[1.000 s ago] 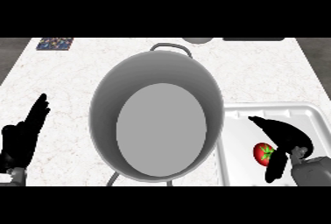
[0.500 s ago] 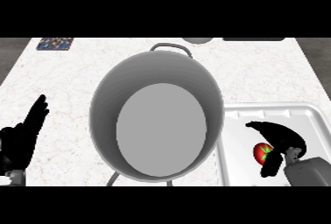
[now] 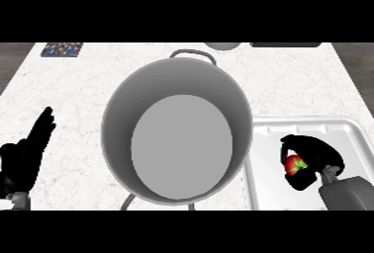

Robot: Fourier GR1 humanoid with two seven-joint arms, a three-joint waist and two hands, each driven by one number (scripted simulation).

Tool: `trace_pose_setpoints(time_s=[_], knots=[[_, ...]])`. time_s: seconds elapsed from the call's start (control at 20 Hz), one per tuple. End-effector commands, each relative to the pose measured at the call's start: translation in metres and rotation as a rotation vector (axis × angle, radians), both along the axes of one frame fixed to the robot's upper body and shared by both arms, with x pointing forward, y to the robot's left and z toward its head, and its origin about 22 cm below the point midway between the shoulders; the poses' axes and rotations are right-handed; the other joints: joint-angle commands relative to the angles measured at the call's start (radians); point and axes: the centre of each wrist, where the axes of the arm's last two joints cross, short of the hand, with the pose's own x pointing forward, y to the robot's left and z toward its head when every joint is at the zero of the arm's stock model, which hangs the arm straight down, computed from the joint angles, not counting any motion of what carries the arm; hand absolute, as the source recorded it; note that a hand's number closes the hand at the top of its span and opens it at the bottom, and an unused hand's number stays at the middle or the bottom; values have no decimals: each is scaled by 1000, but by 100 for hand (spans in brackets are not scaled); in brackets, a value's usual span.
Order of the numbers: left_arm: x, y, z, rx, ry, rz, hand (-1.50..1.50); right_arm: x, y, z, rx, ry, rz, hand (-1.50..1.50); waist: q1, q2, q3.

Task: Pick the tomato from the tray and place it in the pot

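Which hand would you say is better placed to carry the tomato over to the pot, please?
The right hand: its fingers are curled round the tomato on the tray, right beside the pot. The left hand rests open on the other side of the pot.

Both hands are black: the left hand (image 3: 22,163) and the right hand (image 3: 315,157), which joins a grey forearm (image 3: 352,193).

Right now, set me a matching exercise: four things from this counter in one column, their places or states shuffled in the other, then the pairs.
1. tomato
2. pot
3. tray
4. left hand

A. open, fingers up, at the left edge
B. middle of the counter, nothing in it
C. white, right of the pot
D. red, inside the right hand's curl

Pairs: 1-D, 2-B, 3-C, 4-A
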Motion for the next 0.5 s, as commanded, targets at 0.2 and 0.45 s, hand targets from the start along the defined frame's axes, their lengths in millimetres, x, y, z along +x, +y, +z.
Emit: trace_pose_setpoints(time_s=[0.2, 0.45], knots=[[-5, -1, 5, 0, -4, 8, 0, -26, 65, 6, 64, -46, 99, 150, -6, 1, 7], [7, -10, 4, 6, -5, -74, 0, -63, 223, 33, 180, -206, 429, 150, 77, -4, 5]])
